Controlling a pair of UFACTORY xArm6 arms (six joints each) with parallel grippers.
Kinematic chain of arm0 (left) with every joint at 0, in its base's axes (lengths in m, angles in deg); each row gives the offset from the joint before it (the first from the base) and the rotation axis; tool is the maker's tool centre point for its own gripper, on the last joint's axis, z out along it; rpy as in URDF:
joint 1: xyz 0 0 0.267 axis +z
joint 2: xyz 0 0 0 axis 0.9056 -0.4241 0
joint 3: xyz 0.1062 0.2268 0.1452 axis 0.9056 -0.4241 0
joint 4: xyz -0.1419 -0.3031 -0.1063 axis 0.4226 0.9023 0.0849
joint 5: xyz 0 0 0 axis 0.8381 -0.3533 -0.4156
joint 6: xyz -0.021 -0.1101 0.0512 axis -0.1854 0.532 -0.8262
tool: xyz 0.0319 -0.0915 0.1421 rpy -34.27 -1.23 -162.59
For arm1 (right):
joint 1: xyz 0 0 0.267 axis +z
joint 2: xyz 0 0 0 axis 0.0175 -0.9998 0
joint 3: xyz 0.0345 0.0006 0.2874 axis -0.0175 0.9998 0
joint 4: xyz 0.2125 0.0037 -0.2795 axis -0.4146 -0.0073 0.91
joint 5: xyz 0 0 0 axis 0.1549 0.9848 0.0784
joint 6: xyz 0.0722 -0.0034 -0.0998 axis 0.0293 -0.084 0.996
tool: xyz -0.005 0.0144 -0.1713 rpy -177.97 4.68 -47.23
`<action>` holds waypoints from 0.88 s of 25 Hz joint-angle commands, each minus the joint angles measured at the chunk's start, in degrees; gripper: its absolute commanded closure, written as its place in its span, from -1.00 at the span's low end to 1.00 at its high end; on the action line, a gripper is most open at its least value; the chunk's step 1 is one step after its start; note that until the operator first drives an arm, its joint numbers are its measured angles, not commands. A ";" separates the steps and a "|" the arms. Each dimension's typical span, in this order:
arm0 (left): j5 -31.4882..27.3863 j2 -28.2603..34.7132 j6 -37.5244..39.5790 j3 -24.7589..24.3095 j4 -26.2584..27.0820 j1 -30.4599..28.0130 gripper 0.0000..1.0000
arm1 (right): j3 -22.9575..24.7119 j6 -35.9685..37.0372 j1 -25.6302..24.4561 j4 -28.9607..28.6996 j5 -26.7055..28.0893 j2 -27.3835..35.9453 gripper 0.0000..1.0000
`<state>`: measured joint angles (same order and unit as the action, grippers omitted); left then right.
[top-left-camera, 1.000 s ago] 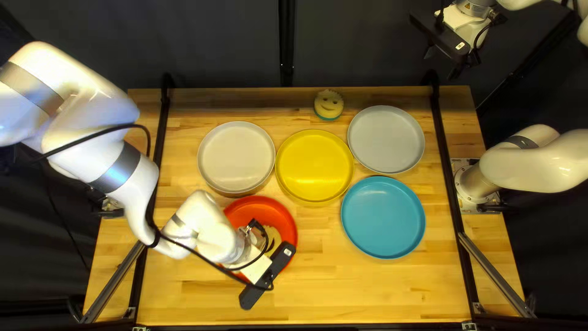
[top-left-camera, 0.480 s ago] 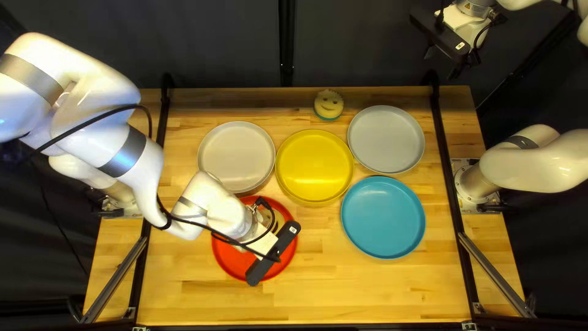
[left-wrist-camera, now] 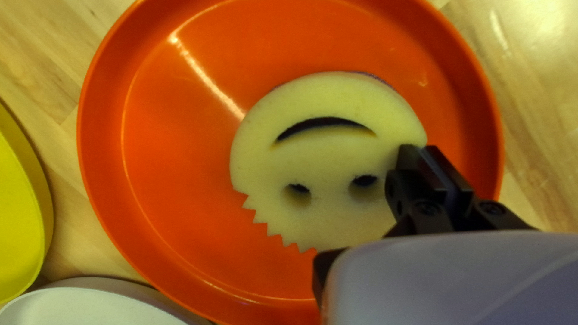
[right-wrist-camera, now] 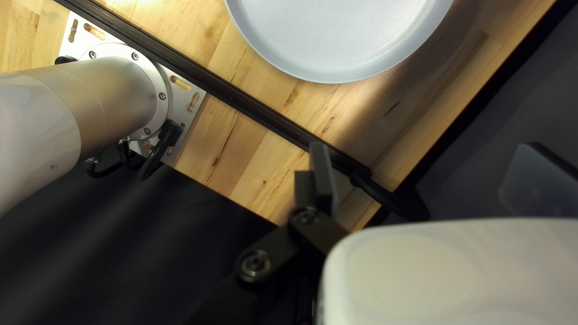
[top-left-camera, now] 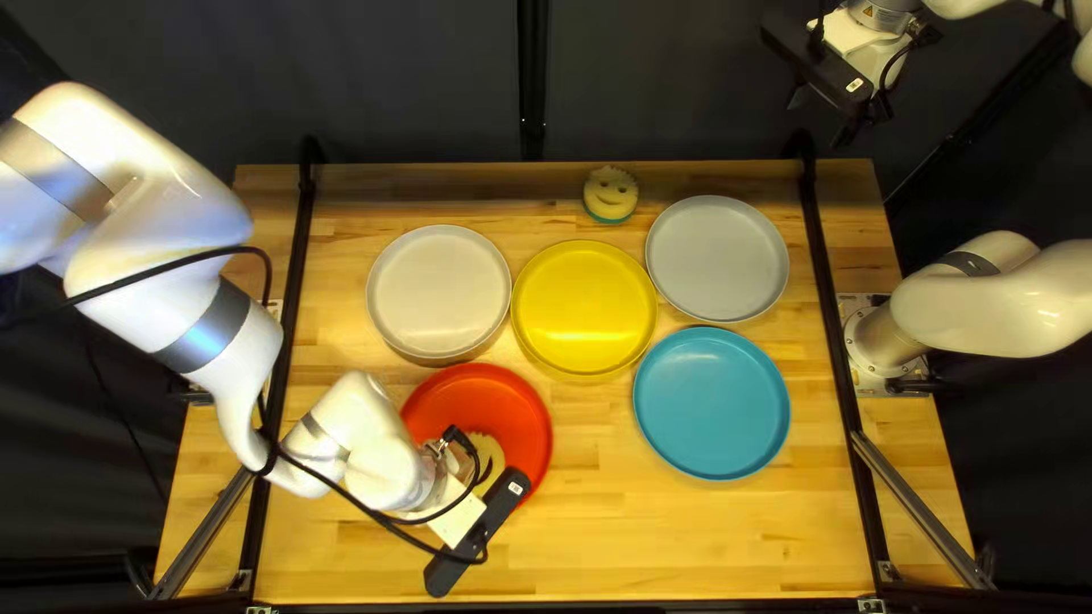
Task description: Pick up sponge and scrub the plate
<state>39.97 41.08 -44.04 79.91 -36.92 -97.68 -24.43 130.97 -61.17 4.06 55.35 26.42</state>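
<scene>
In the top left view, the left arm (top-left-camera: 216,307) reaches in from the bench's left edge, its upper links raised and its wrist slanting down toward the near side. Its gripper (top-left-camera: 484,529) hangs over the near edge of the red plate (top-left-camera: 489,392), and the smiley-face sponge (top-left-camera: 490,455) is within that plate's outline, partly hidden by the wrist. The right arm (top-left-camera: 990,301) runs out of view at the right; its gripper (top-left-camera: 819,114) is held up beyond the far edge of the bench (top-left-camera: 683,546). A second sponge (top-left-camera: 611,193) lies near that edge, between the white plate (top-left-camera: 440,293) and the gray plate (top-left-camera: 717,259). The yellow plate (top-left-camera: 584,307) and the blue plate (top-left-camera: 711,404) are nearer.

In the left wrist view, the fingers are drawn close together, pinching the smiley-face sponge at its rim; the face is toward the camera, with the red plate behind it.

In the right wrist view, the fingers stand wide apart with nothing between them, aimed past the bench's corner, while the arm's own base (right-wrist-camera: 174,114) and the gray plate show ahead.
</scene>
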 commanded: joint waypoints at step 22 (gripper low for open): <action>0.78 5.74 6.73 -7.81 -0.08 -4.40 1.00 | 0.00 0.00 0.00 0.00 0.00 0.00 -1.00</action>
<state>41.48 45.59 -38.77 73.11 -37.42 -101.21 -24.43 130.97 -61.17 4.06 55.35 26.42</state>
